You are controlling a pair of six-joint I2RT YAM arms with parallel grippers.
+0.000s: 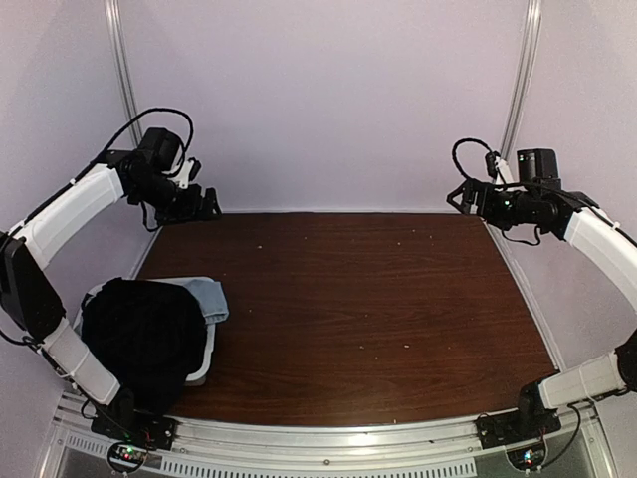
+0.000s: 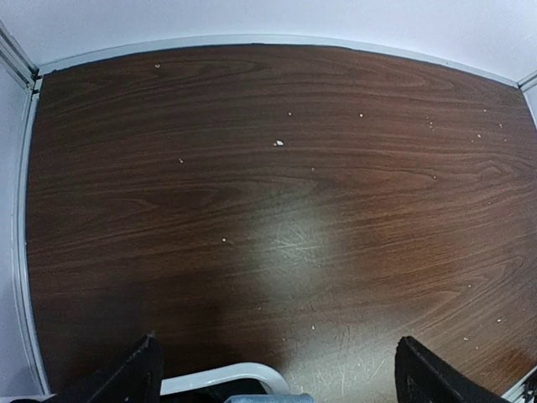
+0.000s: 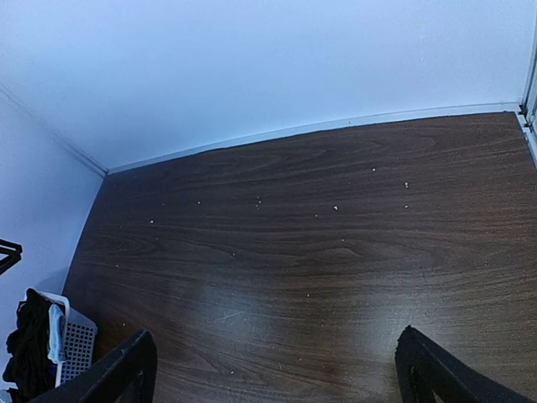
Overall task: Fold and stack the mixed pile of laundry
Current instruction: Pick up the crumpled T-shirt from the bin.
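Laundry pile in basket, table's near-left corner; left gripper, right gripper agape, empty; lifting tangled garments may drag basket.

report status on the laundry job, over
Left gripper open, high over far-left corner. Right gripper open, high over far-right corner. Laundry pile heaped in basket, near left, no garment out yet. Nothing blocking.

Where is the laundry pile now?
In the top view, the laundry pile sits in the white basket at the near-left corner of the table, beside the left arm.
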